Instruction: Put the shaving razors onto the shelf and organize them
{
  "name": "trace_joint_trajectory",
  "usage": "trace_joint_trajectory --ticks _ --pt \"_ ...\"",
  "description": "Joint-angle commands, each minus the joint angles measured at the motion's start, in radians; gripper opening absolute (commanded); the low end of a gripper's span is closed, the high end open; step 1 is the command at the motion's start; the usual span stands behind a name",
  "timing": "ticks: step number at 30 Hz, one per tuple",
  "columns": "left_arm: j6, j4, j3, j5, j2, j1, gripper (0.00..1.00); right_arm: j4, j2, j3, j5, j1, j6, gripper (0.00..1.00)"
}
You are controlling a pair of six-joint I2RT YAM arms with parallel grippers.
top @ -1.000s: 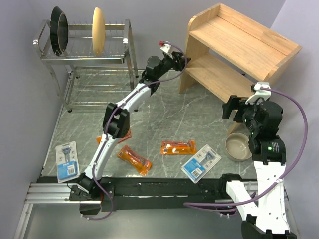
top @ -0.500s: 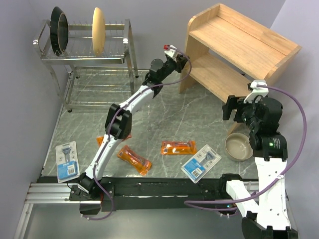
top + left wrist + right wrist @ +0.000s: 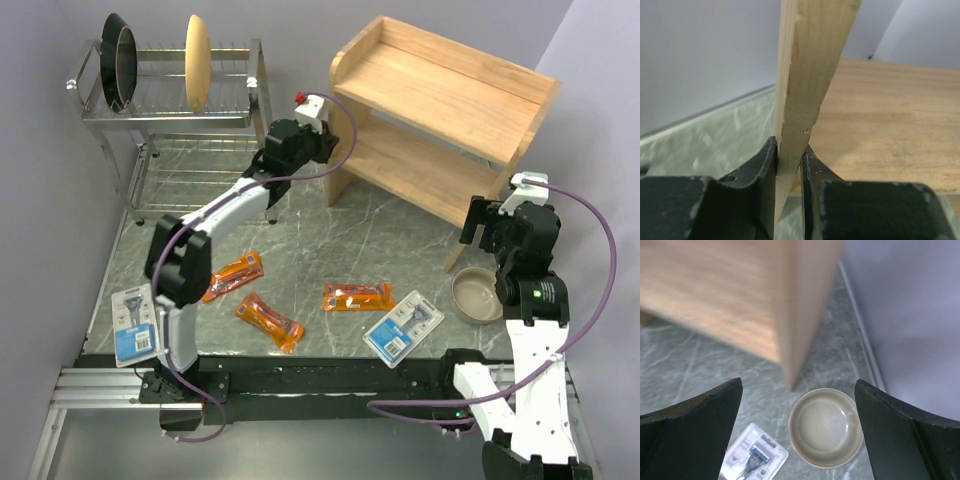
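Both left fingers (image 3: 762, 165) are pinched tight on the upright side board (image 3: 805, 75) of the shelf (image 3: 450, 85), one on each face, at upper centre of the overhead view. The right fingers (image 3: 700, 420) are spread wide and hold nothing. They hover over the bowl (image 3: 826, 427) beside the shelf's right leg.

All five razors lie on the surface (image 3: 400, 240), none on the shelf. Three orange packets (image 3: 357, 296) are in the lower middle, one blue card (image 3: 135, 322) at lower left, and a second blue card (image 3: 403, 325) at lower centre. That second blue card lies below and left of the right fingers, its long axis slanting from lower left to upper right. The right arm looks the nearer to it.
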Motion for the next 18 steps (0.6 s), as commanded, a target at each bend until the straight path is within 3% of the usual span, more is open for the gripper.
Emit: trace_joint_trajectory --ticks 1,10,18 --pt "-0.120 -0.055 -0.091 -0.135 -0.240 0.025 0.01 0.095 0.052 -0.018 0.093 -0.009 -0.001 1.00" --pt "-0.140 -0.184 -0.269 -0.116 -0.420 -0.005 0.01 0.305 0.132 -0.099 0.001 -0.012 -0.127 1.00" --pt "-0.145 -0.224 -0.408 0.017 -0.512 -0.038 0.04 0.495 0.220 -0.124 -0.071 -0.012 -0.253 0.95"
